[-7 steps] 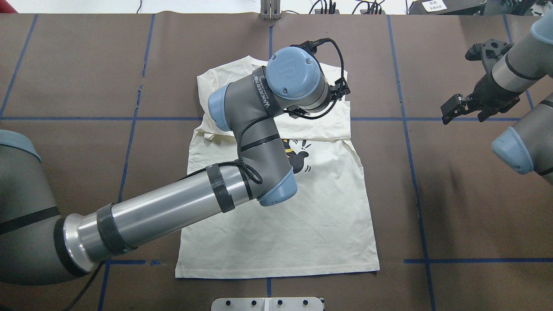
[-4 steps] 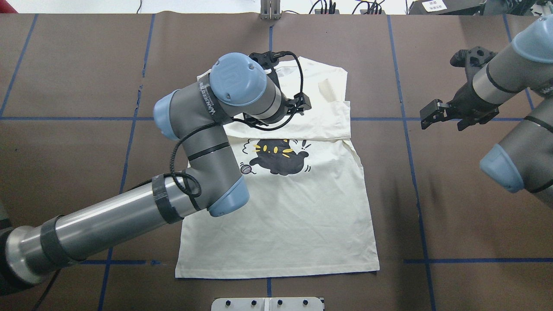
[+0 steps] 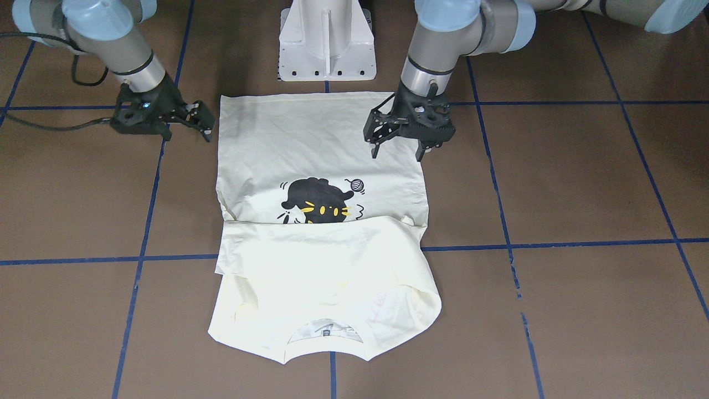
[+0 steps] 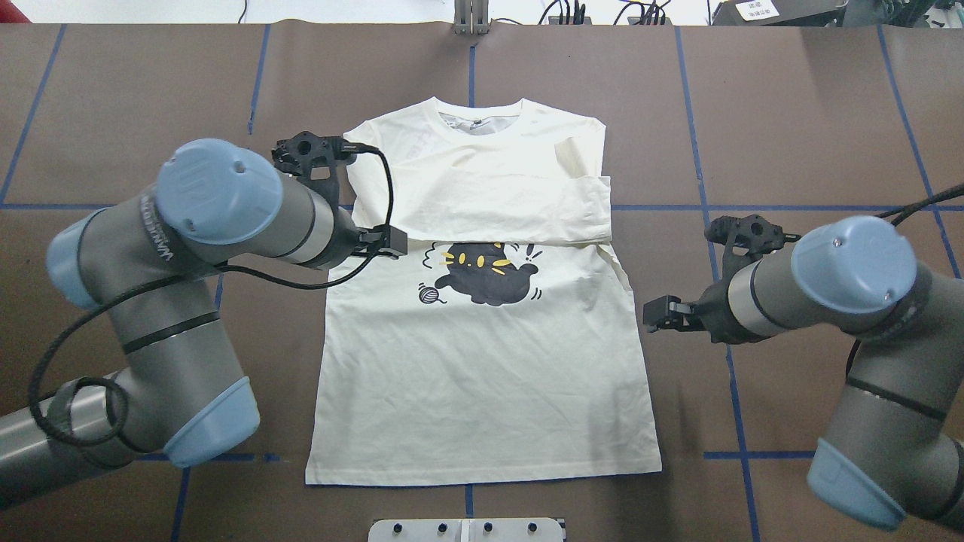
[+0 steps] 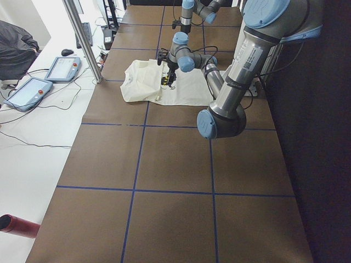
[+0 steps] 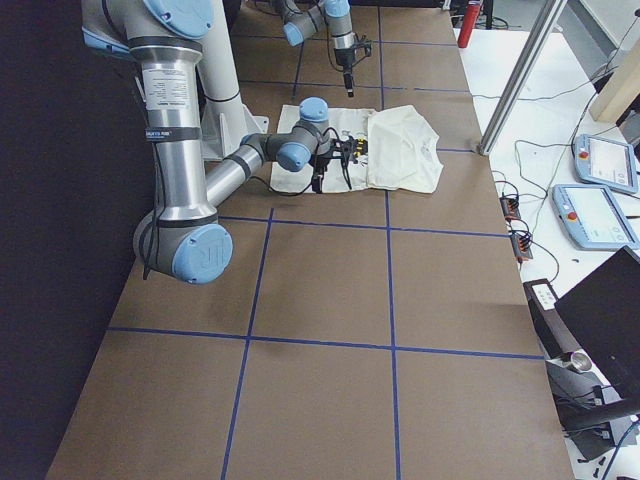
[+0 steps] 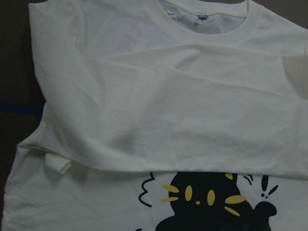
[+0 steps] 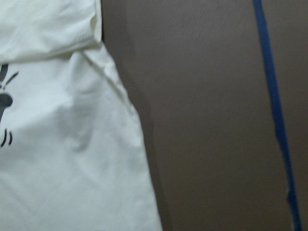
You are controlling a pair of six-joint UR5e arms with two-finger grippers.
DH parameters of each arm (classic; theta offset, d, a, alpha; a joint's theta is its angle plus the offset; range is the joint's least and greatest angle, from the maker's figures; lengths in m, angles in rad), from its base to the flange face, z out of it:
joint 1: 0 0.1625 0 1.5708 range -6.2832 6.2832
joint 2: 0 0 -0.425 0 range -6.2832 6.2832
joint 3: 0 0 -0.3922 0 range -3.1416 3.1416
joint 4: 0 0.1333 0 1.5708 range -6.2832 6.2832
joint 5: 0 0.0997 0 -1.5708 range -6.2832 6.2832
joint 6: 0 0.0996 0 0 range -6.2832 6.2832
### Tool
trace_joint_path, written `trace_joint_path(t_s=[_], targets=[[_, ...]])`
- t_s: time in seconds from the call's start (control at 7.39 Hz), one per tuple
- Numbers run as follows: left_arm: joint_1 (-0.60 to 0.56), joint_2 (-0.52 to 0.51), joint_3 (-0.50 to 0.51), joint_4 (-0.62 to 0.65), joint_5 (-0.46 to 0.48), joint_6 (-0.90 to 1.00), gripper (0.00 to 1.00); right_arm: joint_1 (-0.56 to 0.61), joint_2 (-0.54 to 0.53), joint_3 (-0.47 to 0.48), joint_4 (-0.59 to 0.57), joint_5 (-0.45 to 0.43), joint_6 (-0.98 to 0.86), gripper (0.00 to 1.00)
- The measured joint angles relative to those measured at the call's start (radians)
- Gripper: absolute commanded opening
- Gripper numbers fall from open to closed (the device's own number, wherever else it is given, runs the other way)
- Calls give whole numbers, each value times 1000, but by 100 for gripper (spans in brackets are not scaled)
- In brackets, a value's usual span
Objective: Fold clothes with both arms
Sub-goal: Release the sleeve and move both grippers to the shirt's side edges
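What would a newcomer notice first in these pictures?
The cream-white T-shirt lies spread flat mid-table, its black cat print showing just below the sleeves folded across the chest. Flanking it, the left gripper hangs open over the shirt's left edge, and the right gripper is open just off its right edge, over the brown table.

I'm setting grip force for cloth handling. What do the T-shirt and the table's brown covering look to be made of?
T-shirt: soft matte knit, likely cotton jersey; it creases softly and has a ribbed collar. Brown covering: looks like matte paper or thin sheet, dull with a straight cut far edge; exact material unclear.
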Motion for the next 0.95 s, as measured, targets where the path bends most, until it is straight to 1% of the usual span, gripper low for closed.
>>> trace_joint_path(t_s=[0.14, 0.41, 0.54, 0.95], targets=[[2, 47, -44, 4, -1, 22, 100, -93, -5, 18, 0, -68, 54, 100], [5, 71, -66, 4, -1, 34, 100, -224, -5, 17, -1, -155, 114, 100], [6, 69, -68, 4, -1, 35, 100, -257, -6, 13, -2, -178, 126, 100], [9, 63, -67, -2, -2, 34, 100, -288, -9, -1, -4, -181, 137, 100]])
